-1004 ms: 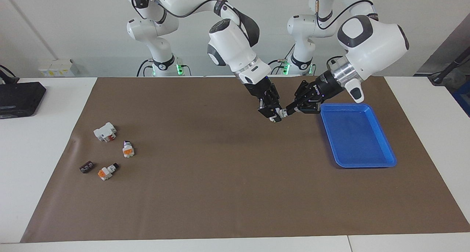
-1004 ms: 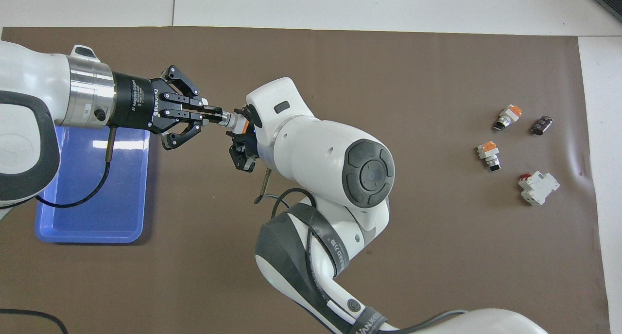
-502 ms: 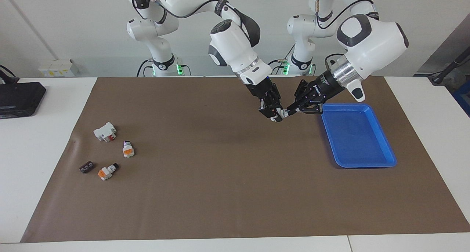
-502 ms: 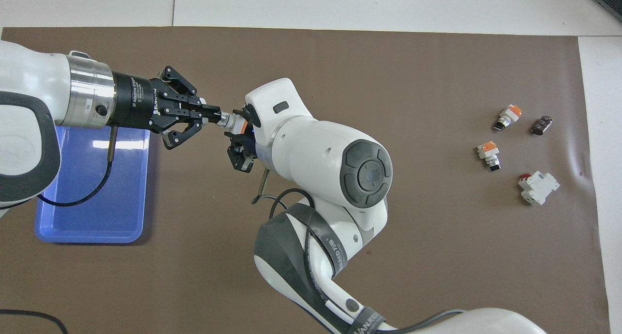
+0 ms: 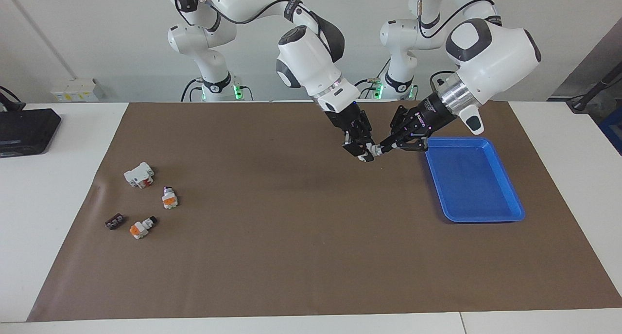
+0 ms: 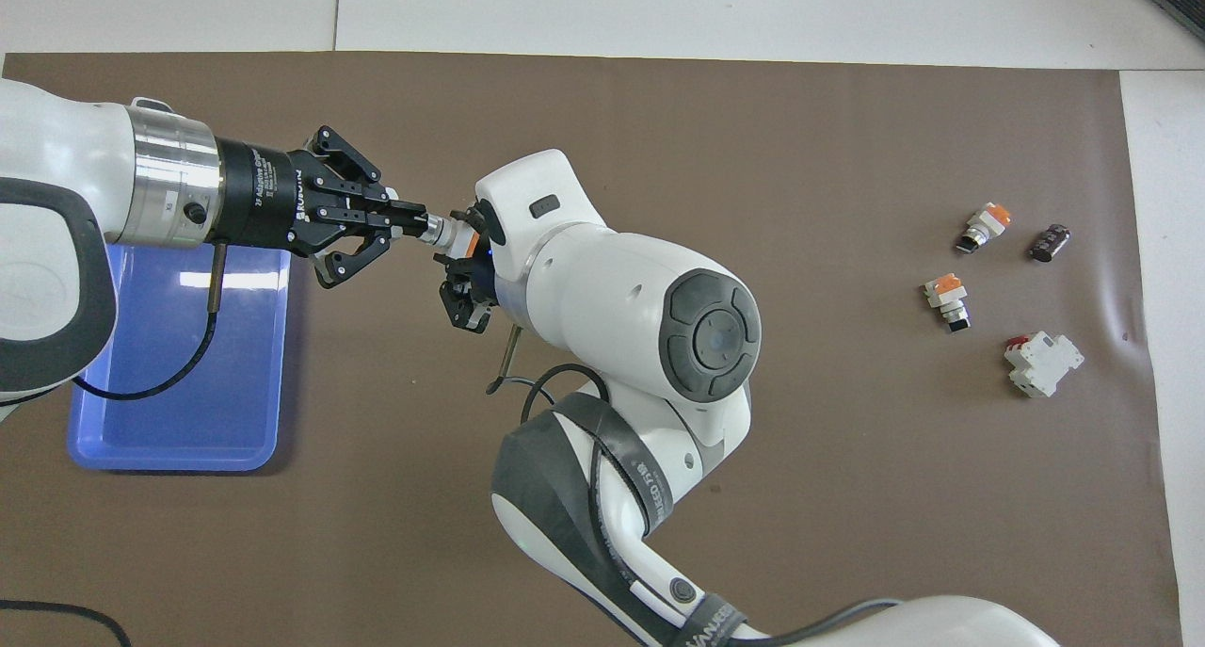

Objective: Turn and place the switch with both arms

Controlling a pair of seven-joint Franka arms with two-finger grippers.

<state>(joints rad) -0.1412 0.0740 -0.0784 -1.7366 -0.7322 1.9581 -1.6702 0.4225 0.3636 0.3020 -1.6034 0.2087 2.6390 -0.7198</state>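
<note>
Here, the switch [image 6: 456, 240] is pinched in the air between both closed grippers: its knob by the left gripper [image 6: 421, 224], its body by the right gripper [image 5: 365, 152]. Its long axis points toward the blue tray [image 5: 505, 205], just beside the left gripper.

I see a blue tray [image 5: 474, 181] on the brown mat [image 5: 291, 237]; well apart from the tray, toward the right arm's end: white block [image 5: 139, 174], dark-brown piece [image 5: 114, 221].
</note>
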